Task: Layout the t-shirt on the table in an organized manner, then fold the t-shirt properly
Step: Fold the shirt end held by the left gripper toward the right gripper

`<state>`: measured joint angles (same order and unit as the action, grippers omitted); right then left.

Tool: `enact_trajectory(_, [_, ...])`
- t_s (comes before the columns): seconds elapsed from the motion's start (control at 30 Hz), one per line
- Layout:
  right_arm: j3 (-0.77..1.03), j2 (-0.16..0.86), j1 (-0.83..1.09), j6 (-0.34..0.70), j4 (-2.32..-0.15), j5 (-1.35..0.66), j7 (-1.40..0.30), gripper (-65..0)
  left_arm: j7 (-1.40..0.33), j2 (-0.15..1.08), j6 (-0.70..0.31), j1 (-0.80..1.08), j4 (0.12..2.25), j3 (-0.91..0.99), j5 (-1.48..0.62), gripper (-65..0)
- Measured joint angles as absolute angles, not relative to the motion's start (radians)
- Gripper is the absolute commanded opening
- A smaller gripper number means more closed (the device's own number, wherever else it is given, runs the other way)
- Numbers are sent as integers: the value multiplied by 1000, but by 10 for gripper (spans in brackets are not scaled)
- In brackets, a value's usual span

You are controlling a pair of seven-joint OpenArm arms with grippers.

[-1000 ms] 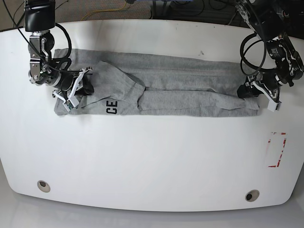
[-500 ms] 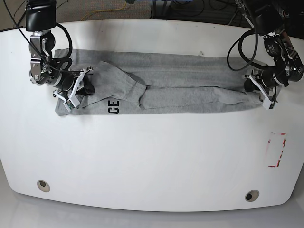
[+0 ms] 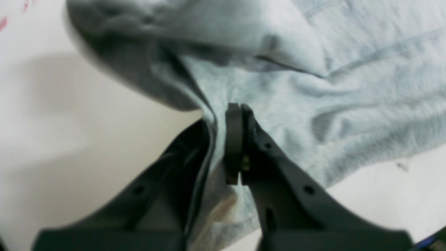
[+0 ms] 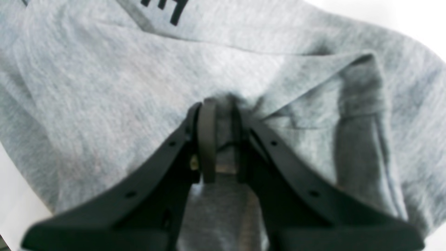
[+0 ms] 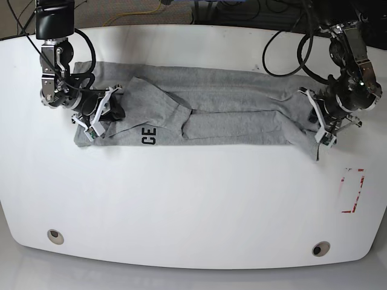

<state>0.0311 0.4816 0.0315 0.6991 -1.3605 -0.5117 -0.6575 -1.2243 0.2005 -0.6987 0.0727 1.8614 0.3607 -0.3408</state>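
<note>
One t-shirt (image 5: 242,127) between end effector (image 3: 223,146) fingertips (image 3: 235,139)

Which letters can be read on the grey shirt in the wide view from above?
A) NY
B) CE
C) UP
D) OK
B: the black capitals CE stand out, turned sideways, near the front edge of the grey t-shirt, not far from the right gripper.

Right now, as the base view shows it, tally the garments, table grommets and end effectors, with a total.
Garments: 1, the grey t-shirt
Table grommets: 2, left one, right one
End effectors: 2, left, right
Total: 5
</note>
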Motion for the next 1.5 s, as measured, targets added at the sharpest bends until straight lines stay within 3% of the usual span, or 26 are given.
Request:
enact_trajectory(0.4, [31,482,31,699,-1361,-512,-657,-563,-1219,191,-698,88,1913,177,-329,-639])
enact_trajectory(1.27, [31,480,31,699,-1361,-512,-657,-563,-1226,-9,-697,-1,1911,-42,-324,-635])
enact_trajectory(1.5, [31,480,31,699,-1361,-512,-657,-563,-1225,-24,-697,-1,1911,-67,-322,-593])
